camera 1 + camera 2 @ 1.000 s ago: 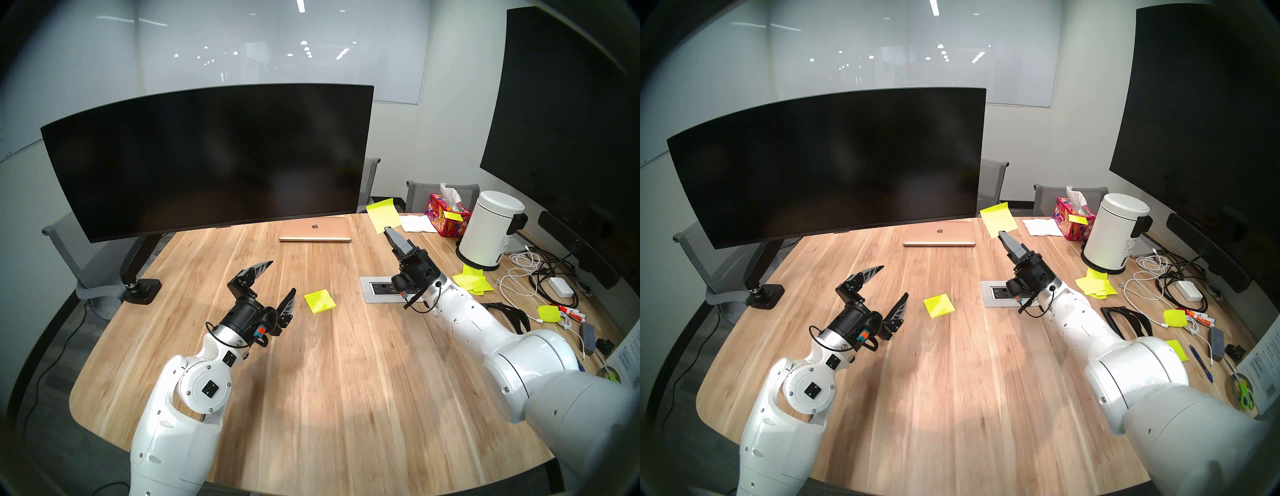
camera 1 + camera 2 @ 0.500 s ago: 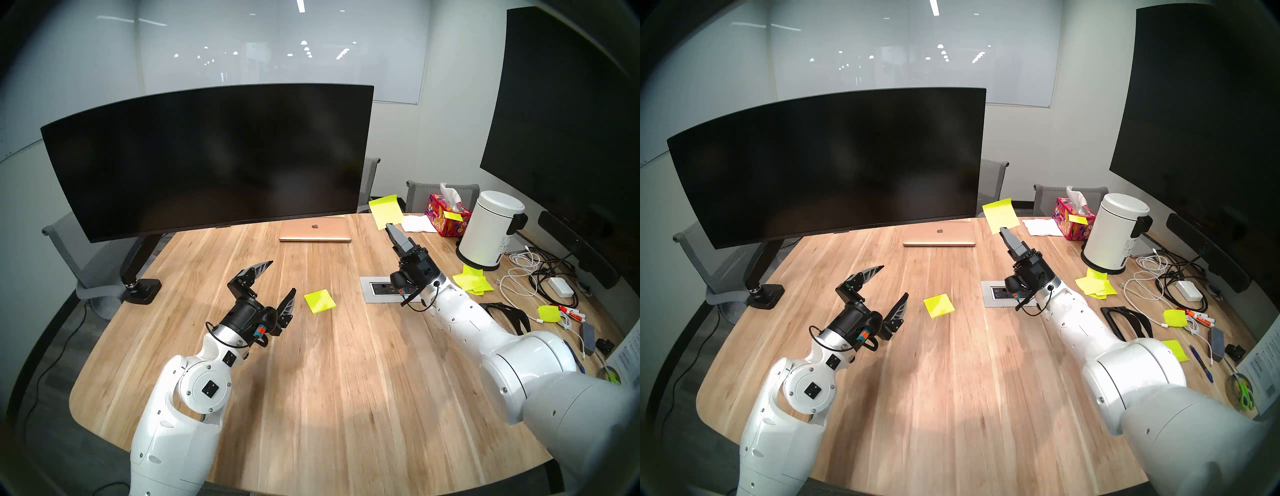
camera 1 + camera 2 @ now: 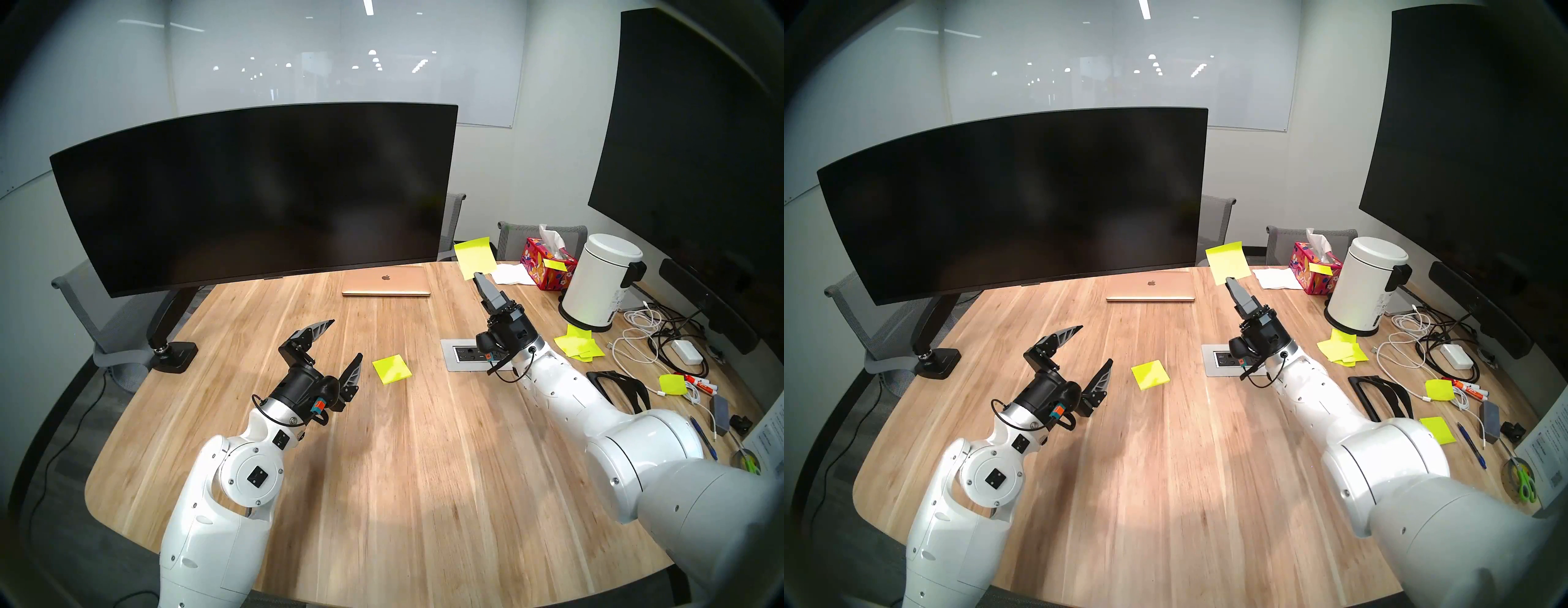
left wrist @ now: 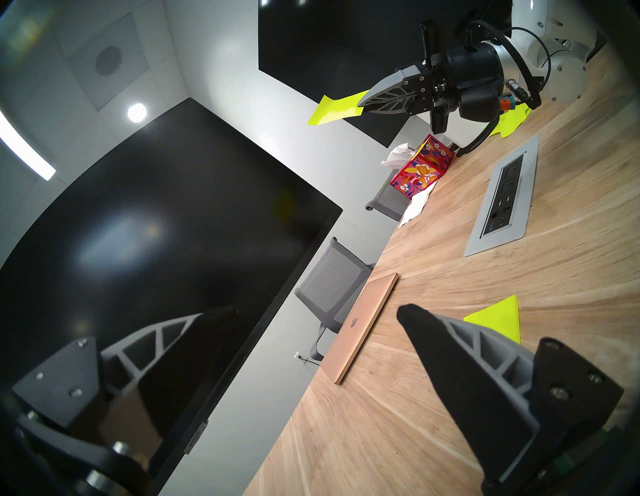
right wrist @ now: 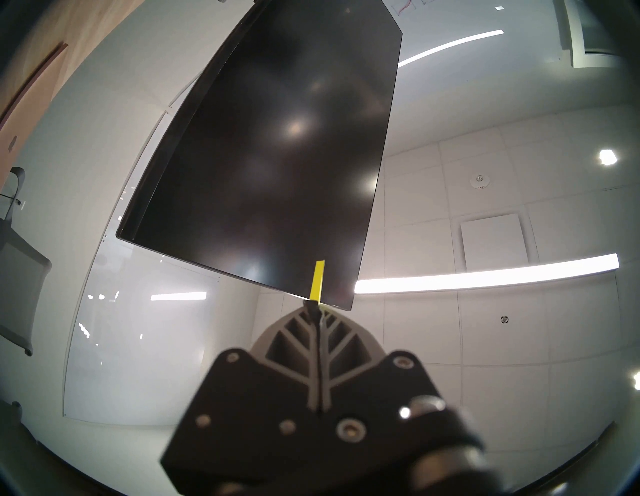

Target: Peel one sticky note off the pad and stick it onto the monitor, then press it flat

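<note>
One sticky note point(image 3: 474, 257) is off the pad point(image 3: 391, 369) and pinched by its lower edge in the right pincer point(image 3: 478, 279), jaws clenched on it, sheet standing up above the fingertips. Curved monitor point(image 3: 254, 199) lies at about 9–10 o'clock from that pincer in the head view; its right edge is the nearest part, clear gap between. Right arm is much nearer that edge than the left. Left pincer point(image 3: 344, 344) hangs released and empty over the desk point(image 3: 424, 467), pad just beside it at 3 o'clock. Right wrist view shows the note edge-on only — which face carries the adhesive can't be told. Gap to the screen is hard to judge.
</note>
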Robot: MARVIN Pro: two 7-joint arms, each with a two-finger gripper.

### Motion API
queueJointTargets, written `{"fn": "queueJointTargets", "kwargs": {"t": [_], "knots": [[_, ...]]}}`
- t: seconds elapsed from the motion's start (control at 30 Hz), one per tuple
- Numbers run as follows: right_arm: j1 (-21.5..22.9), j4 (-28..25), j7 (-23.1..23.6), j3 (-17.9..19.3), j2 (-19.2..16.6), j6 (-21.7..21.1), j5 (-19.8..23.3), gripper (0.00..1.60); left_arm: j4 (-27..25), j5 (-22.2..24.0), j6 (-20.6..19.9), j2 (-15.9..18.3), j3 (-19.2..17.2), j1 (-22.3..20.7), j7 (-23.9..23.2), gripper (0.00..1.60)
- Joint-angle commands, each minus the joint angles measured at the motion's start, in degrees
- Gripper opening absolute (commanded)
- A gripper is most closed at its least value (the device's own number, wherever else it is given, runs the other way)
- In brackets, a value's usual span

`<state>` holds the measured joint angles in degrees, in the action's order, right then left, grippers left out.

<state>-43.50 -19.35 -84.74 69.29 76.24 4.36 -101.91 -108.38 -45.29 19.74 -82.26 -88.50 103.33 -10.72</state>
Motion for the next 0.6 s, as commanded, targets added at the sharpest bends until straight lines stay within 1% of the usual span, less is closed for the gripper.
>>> {"fn": "queueJointTargets", "kwargs": {"t": [0.0, 0.03, 0.1, 0.27, 0.43, 0.47, 0.57], "knots": [[0.19, -0.91, -0.26, 0.93, 0.79, -1.94, 1.19, 0.00, -1.43, -0.10, 0.12, -0.02, -0.15, -0.14, 0.36, 1.60], [0.14, -0.93, -0.26, 1.00, 0.82, -2.91, 1.10, 0.00, -1.43, -0.10, 0.12, -0.02, -0.15, -0.14, 0.36, 1.60], [0.11, -0.96, -0.26, 1.03, 0.82, -3.05, 1.08, 0.00, -1.44, -0.11, 0.12, -0.02, -0.16, -0.13, 0.36, 1.60], [0.08, -1.00, -0.26, 0.96, 0.72, -5.04, 0.70, 0.00, -1.45, -0.12, 0.11, -0.03, -0.16, -0.12, 0.36, 1.60], [0.16, -1.06, -0.26, 0.65, 0.50, -5.69, 0.40, 0.00, -1.46, -0.12, 0.11, -0.03, -0.16, -0.11, 0.36, 1.60], [0.27, -0.93, -0.26, 0.47, 0.38, -6.71, 0.01, 0.00, -1.47, -0.13, 0.11, -0.03, -0.16, -0.11, 0.37, 1.60], [0.34, -0.84, -0.26, 0.36, 0.30, -6.33, 0.01, 0.00, -1.48, -0.14, 0.10, -0.04, -0.17, -0.10, 0.37, 1.60]]}}
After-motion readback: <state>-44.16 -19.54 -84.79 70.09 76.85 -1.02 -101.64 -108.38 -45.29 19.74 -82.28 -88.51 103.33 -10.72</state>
